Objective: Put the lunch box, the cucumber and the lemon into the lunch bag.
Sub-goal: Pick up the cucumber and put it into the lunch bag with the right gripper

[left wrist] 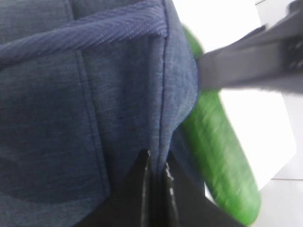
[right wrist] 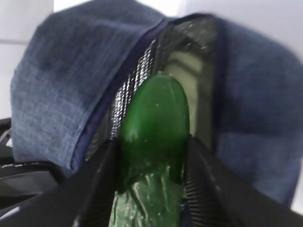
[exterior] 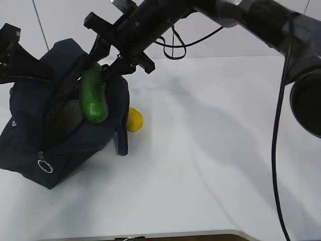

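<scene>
At the far left of the exterior view the left gripper (exterior: 20, 63) reaches in from the upper left corner and is clamped on the rim of the lunch bag (exterior: 30, 135); in the left wrist view its jaws pinch the navy fabric edge at the bottom centre of the frame. Just right of that, in the upper left quarter, the right gripper (exterior: 103, 63) comes down from the upper right and holds the cucumber (exterior: 94, 98) by its upper end, the fruit hanging nearly upright over the bag's open mouth. Inside the opening, the right wrist view shows a pale green shape, likely the lunch box (right wrist: 185, 71), though blurred. Right of the bag, touching its side, the lemon (exterior: 134, 119) lies on the white table (exterior: 215, 150).
</scene>
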Controlling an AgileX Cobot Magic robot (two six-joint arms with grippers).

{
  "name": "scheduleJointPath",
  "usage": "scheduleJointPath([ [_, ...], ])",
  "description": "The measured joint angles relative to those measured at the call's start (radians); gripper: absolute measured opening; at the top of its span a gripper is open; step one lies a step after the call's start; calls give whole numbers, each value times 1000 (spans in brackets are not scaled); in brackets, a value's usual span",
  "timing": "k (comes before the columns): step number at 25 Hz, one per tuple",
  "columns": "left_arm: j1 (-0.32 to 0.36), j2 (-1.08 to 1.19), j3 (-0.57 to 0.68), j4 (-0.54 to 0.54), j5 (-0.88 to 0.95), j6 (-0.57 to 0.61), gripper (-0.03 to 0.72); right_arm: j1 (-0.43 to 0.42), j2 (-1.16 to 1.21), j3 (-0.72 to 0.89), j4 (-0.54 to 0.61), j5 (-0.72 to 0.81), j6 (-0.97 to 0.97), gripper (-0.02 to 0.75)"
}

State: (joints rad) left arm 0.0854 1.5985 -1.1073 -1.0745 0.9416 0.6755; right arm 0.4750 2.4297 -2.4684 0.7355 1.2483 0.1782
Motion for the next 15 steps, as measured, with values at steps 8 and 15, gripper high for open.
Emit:
scheduleJointPath([
  [8, 0, 0, 0, -2, 0, 0, -17, 22, 35, 0, 44, -15, 0, 344],
  [15, 0, 0, 0, -4, 0, 0, -17, 22, 36, 0, 44, -112, 0, 350],
])
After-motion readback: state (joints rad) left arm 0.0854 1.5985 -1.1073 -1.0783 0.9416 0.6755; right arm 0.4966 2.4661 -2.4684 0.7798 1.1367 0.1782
